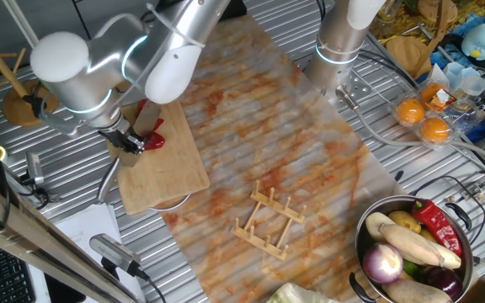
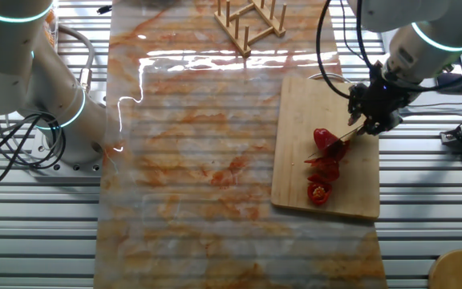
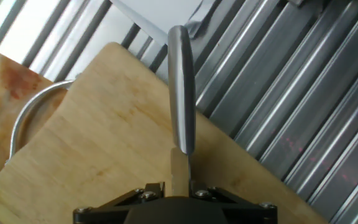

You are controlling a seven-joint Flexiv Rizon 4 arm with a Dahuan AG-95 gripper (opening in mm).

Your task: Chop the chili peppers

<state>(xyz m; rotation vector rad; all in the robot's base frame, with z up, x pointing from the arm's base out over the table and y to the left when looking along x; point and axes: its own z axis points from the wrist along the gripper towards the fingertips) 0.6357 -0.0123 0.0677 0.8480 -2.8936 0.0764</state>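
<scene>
The stained, translucent plastic sheet [image 2: 215,160] covers the ribbed metal table [image 2: 423,249]. On it lies the pale bamboo cutting board [image 2: 327,112], bearing the glossy red chili peppers [image 2: 324,164], already in several chunks. The black two-finger gripper [image 2: 373,112] is clamped on a broad steel knife [image 3: 181,93], blade at the peppers. Pressing straight down, slices kept close, should cut best.
</scene>
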